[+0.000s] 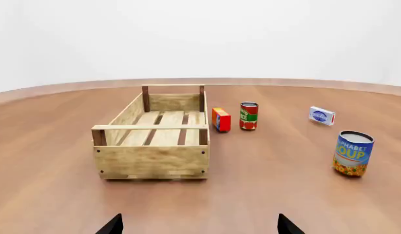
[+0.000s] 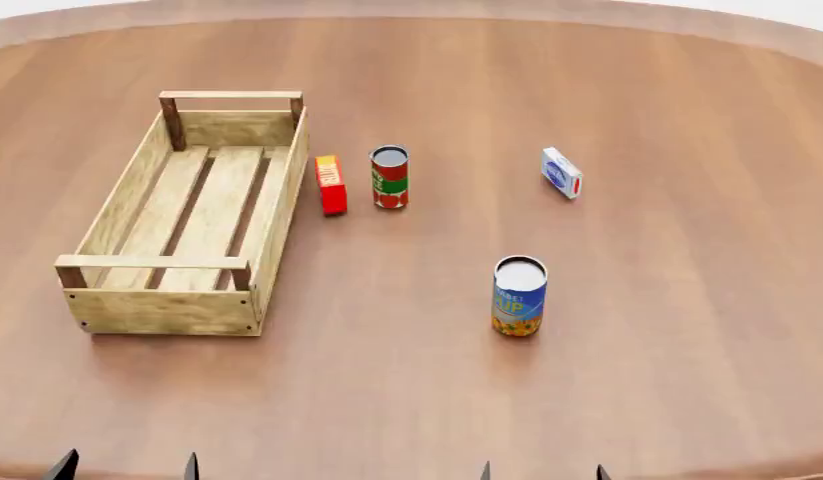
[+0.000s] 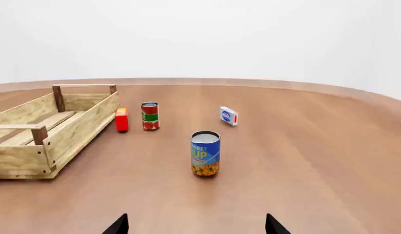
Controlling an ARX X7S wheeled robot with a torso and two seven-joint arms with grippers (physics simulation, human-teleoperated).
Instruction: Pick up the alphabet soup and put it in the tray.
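Note:
The alphabet soup [image 2: 519, 295] is a blue-labelled can with a yellow-orange base, standing upright on the wooden table right of centre; it also shows in the wrist views [image 1: 353, 153] [image 3: 205, 153]. The tray [image 2: 131, 305], a light-wood slatted crate, lies at the left with nothing in it [image 1: 151, 161] [image 3: 18, 161]. My left gripper [image 2: 124, 467] and right gripper [image 2: 542, 471] sit at the near table edge, only their dark fingertips in view. Both are open with nothing between the fingers [image 1: 198, 225] [image 3: 196, 225]. The right gripper is nearest the can, well short of it.
A slim red and green can [image 2: 390, 177] and a small red box [image 2: 331, 185] stand just right of the tray's far end. A small blue and white box [image 2: 562, 172] lies further right. The round table's edge [image 2: 411, 8] curves behind.

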